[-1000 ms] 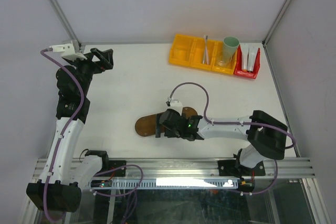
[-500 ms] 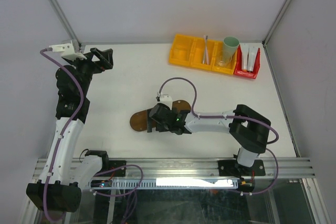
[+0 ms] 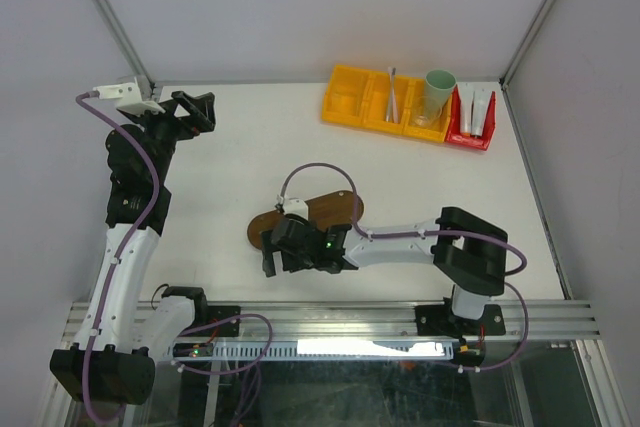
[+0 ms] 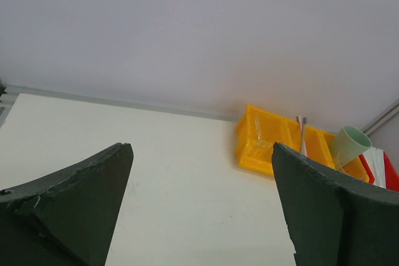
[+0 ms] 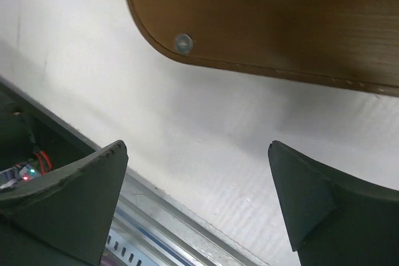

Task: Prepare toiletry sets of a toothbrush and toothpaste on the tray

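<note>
1. Lower centre of frame: my right gripper (image 3: 271, 257), jaws spread and empty, hangs over the table beside the near-left end of the wooden tray (image 3: 330, 205); no set shows on it.
2. Upper left: left gripper (image 3: 197, 107) wide apart, empty.
3. Upper right: toothbrushes (image 3: 392, 97) in the yellow bin (image 3: 350, 107); toothpaste tubes (image 3: 470, 112) in the red bin (image 3: 468, 137); I judge a first pick comes next, needing a long reach there.

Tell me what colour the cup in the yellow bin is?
The cup is pale mint green. It shows best from the top camera.
</note>
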Available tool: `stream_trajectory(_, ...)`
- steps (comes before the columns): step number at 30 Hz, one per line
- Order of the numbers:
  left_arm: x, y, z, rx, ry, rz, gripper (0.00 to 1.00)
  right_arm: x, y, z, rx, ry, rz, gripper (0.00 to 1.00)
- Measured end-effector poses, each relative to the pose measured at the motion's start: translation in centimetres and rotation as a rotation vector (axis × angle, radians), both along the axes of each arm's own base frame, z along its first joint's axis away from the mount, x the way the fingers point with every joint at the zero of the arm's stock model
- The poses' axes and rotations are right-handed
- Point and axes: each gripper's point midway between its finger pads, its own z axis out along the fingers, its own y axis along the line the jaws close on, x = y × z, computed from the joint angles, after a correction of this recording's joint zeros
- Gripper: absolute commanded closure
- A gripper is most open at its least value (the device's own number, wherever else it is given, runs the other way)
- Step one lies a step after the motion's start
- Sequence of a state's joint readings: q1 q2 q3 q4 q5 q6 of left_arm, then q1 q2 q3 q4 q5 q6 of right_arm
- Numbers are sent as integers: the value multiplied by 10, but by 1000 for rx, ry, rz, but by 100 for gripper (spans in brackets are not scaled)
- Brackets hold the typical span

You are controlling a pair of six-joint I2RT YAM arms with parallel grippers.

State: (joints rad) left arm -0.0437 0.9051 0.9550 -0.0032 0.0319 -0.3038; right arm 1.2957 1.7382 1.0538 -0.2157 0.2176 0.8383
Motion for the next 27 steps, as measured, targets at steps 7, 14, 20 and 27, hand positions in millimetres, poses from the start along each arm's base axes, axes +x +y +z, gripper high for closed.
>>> stream_trajectory(7, 0, 1, 0, 0, 0, 5, 1, 13, 37, 3, 43, -17, 4, 0)
stream_trajectory(14, 0, 1, 0, 0, 0, 5, 1, 36, 49, -6, 47, -25, -38, 0)
stream_trajectory(20, 0, 3, 0, 0, 0, 12, 1, 64, 53, -8, 65, -33, -88, 0)
stream_trajectory(27, 0, 3, 0, 0, -1, 11, 1, 100, 42, -8, 57, -58, -134, 0)
